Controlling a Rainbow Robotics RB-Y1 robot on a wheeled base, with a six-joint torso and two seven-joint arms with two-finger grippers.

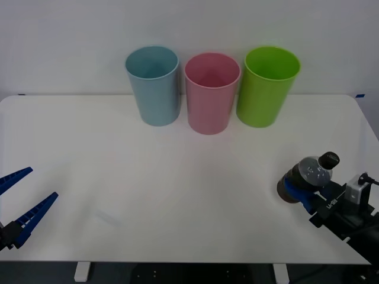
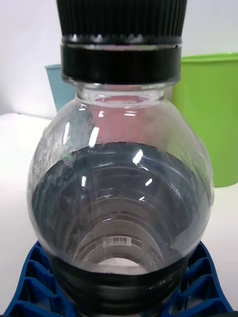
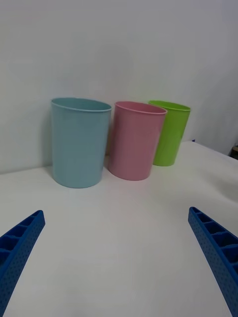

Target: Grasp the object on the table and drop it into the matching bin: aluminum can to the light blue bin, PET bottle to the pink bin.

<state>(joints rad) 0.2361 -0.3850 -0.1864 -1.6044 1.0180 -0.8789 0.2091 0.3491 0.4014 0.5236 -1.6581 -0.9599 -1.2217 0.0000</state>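
The PET bottle (image 1: pixel 312 173), clear with a dark label and a black cap (image 1: pixel 330 159), is held at the right side of the white table (image 1: pixel 177 195). My right gripper (image 1: pixel 296 190) is shut on its lower body. In the right wrist view the bottle (image 2: pixel 121 183) sits between the blue ribbed fingers (image 2: pixel 29 285), cap (image 2: pixel 121 34) pointing up. The light blue bin (image 1: pixel 153 84), the pink bin (image 1: pixel 211 92) stand at the table's far edge. My left gripper (image 1: pixel 21 201) hovers open at the near left, nothing between its fingers (image 3: pixel 17 252).
A lime green bin (image 1: pixel 267 85) stands right of the pink one, the three close together in a row against the white wall. From the left wrist, the light blue bin (image 3: pixel 79 141), pink bin (image 3: pixel 135 139) and green bin (image 3: pixel 169 131) lie ahead across bare tabletop.
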